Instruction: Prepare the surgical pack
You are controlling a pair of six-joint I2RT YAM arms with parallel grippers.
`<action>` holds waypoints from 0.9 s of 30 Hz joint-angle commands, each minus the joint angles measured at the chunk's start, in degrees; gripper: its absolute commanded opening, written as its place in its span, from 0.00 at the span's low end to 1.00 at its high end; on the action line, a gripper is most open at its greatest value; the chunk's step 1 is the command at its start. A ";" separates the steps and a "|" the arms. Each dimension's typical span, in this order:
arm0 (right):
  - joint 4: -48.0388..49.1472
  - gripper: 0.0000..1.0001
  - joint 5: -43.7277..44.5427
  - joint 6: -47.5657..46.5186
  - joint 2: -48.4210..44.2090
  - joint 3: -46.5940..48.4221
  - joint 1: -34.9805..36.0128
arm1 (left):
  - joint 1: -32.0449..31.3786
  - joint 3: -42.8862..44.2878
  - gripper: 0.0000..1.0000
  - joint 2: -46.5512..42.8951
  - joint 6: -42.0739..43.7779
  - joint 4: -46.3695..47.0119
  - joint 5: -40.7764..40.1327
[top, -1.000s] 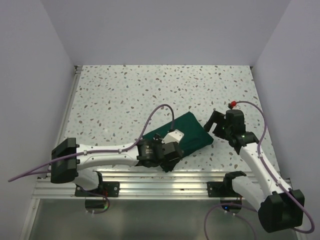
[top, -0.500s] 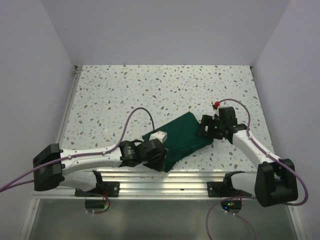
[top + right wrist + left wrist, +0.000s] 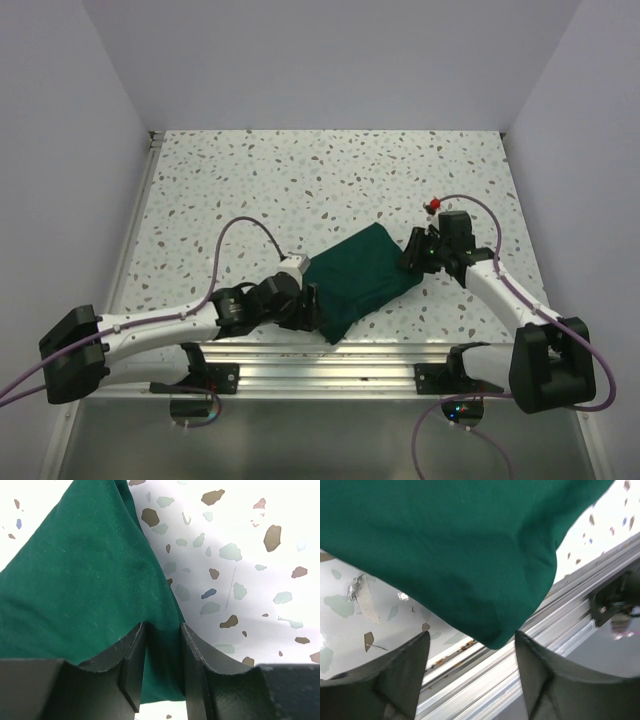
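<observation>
The surgical pack (image 3: 362, 272) is a plump dark green fabric bundle lying at an angle near the table's front edge. My left gripper (image 3: 306, 306) sits at its near-left corner. In the left wrist view the pack (image 3: 445, 555) fills the top, and its rounded corner pokes between the spread jaws of the left gripper (image 3: 471, 635), which stands open. My right gripper (image 3: 416, 254) is at the pack's right corner. In the right wrist view a fold of the pack (image 3: 85, 580) runs between the narrow jaws of the right gripper (image 3: 162, 627), still partly open.
The speckled tabletop (image 3: 300, 180) stretches behind the pack to the walls at the back and sides. An aluminium rail (image 3: 320, 362) runs along the near edge, just below the pack's corner in the left wrist view (image 3: 560, 605). Purple cables loop over both arms.
The left gripper has drawn back off the pack's top to its near-left corner, jaws narrowing. The right gripper has moved left onto the right corner and narrowed its jaws around the fabric.
</observation>
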 commanded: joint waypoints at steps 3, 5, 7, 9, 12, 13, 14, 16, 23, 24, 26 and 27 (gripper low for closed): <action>2.71 0.40 -1.10 1.09 0.48 0.98 -0.09 | 2.22 -2.38 0.79 -1.94 -2.55 5.87 1.27; 3.06 0.57 -0.67 1.70 0.66 0.98 -0.09 | 2.49 -2.56 0.82 -1.41 -2.99 5.95 1.71; 4.02 0.62 -0.31 2.23 0.57 0.89 -0.09 | 2.93 -3.35 0.82 -0.71 -3.69 6.83 2.33; 5.16 0.62 -0.05 2.94 0.40 0.97 -0.18 | 3.11 -5.36 0.77 -1.31 -4.48 10.06 2.59; 6.48 0.62 -0.05 3.47 1.18 1.76 -0.09 | 3.37 -9.57 0.71 -3.24 -7.29 17.51 2.25; 6.66 0.62 -0.22 3.47 1.71 2.12 -0.09 | 3.37 -10.38 0.69 -3.43 -8.69 18.60 1.81; 6.84 0.62 -0.57 3.47 3.37 2.99 -0.18 | 3.37 -10.82 0.67 -3.60 -9.14 19.22 1.20; 7.63 0.61 -2.24 3.55 5.13 3.61 -0.18 | 3.37 -11.52 0.65 -4.13 -9.75 19.67 -0.91; 12.11 0.43 -4.97 5.84 9.54 3.53 -0.09 | 3.46 -12.84 0.52 -7.12 -10.37 22.39 -4.87; 12.38 0.42 -4.80 5.93 9.28 3.53 -0.18 | 3.46 -12.84 0.47 -7.38 -10.37 22.83 -5.22; 12.29 0.34 -4.10 5.93 9.19 3.44 -0.09 | 3.46 -12.85 0.42 -7.21 -10.20 23.27 -5.40; 12.29 0.29 -3.83 6.02 9.10 3.44 -0.09 | 3.46 -12.76 0.35 -6.86 -10.11 23.36 -5.49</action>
